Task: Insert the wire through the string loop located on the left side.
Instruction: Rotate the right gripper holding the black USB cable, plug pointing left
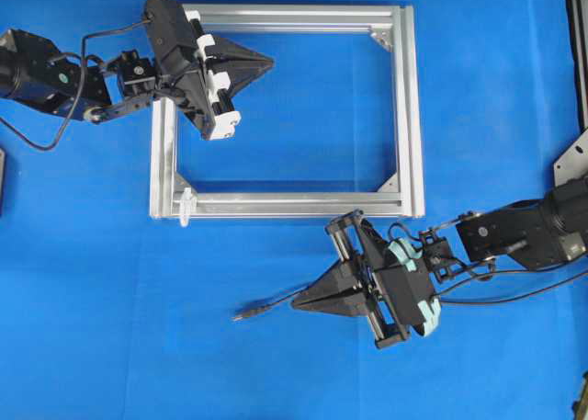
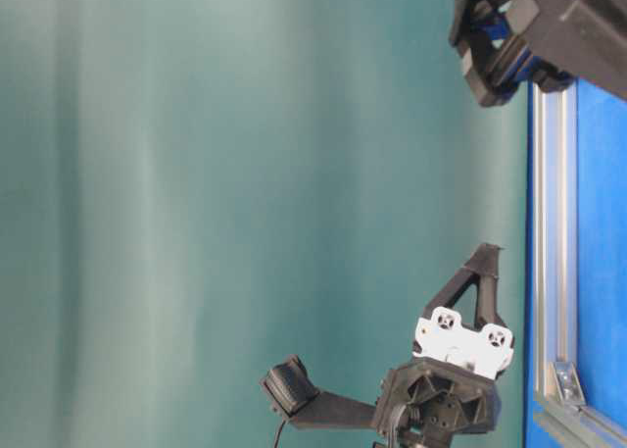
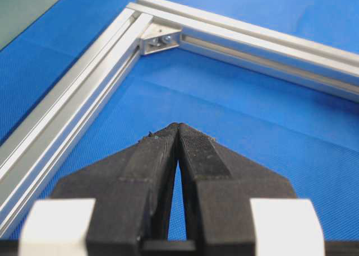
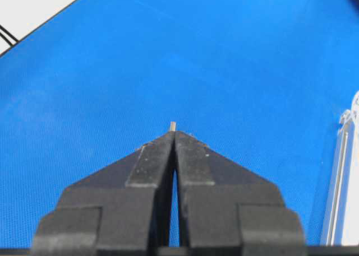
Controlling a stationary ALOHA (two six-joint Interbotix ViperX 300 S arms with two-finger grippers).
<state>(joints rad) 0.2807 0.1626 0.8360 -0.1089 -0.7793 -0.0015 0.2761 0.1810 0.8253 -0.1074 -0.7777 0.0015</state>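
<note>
The wire's dark plug [image 1: 245, 313] hangs over the blue mat below the silver frame [image 1: 410, 117]. Its thin black cable runs right into my right gripper [image 1: 297, 301], which is shut on the wire. In the right wrist view only the metallic tip [image 4: 173, 124] pokes out past the closed right gripper [image 4: 174, 134]. The whitish string loop [image 1: 186, 206] sits at the frame's lower left corner, up and to the left of the plug. My left gripper [image 1: 268, 63] is shut and empty, over the frame's upper left part, pointing right. The left gripper [image 3: 178, 126] shows its pads pressed together.
A triangular corner bracket [image 3: 161, 40] joins two frame bars ahead of the left gripper. A frame bar [image 4: 338, 183] shows at the right edge of the right wrist view. Thick black arm cables [image 1: 514, 296] trail from the right arm. The blue mat [image 1: 92, 328] lies under everything.
</note>
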